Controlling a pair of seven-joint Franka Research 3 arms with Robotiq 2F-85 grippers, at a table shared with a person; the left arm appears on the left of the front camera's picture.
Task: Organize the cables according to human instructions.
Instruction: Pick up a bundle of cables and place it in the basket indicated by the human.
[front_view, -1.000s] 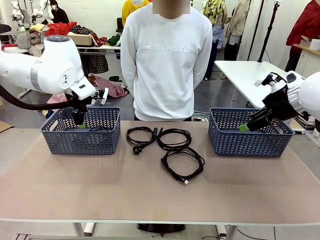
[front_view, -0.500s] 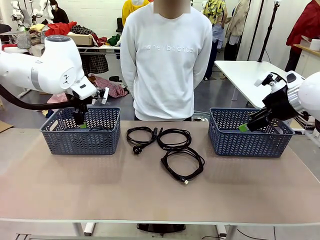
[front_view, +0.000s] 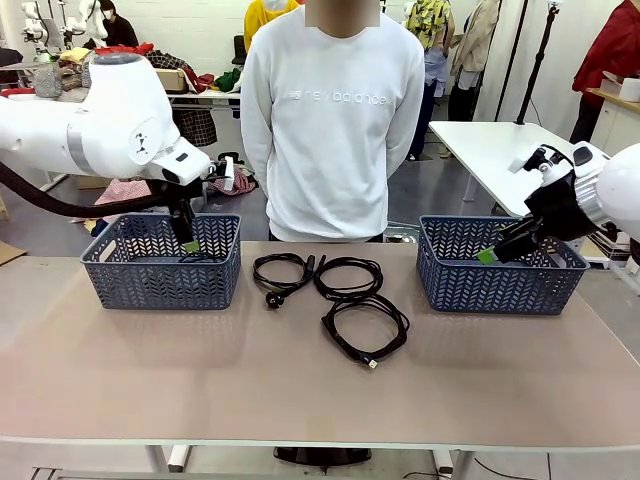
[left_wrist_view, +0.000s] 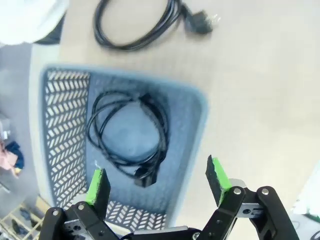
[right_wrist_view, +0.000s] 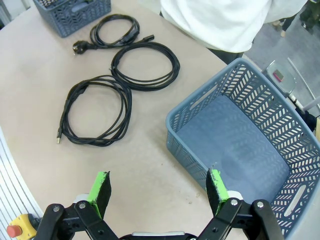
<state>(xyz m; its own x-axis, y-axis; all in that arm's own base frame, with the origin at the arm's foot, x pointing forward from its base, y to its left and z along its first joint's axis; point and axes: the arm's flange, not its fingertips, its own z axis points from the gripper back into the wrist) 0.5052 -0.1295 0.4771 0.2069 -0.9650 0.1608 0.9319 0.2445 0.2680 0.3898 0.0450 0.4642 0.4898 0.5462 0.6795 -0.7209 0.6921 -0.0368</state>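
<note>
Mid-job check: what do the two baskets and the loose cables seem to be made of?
Left basket and right basket: probably moulded plastic, matte blue-grey, with rigid herringbone-slotted walls. Loose cables: black rubber or PVC jacket, probably, faint sheen, bending into soft coils.

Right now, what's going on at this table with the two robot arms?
One coiled black cable lies in the left blue-grey plastic basket, with the left arm above it, jaws open. Three more coils lie on the tan table. The right basket is empty, the right arm by it, jaws open. A person in white stands opposite.
</note>
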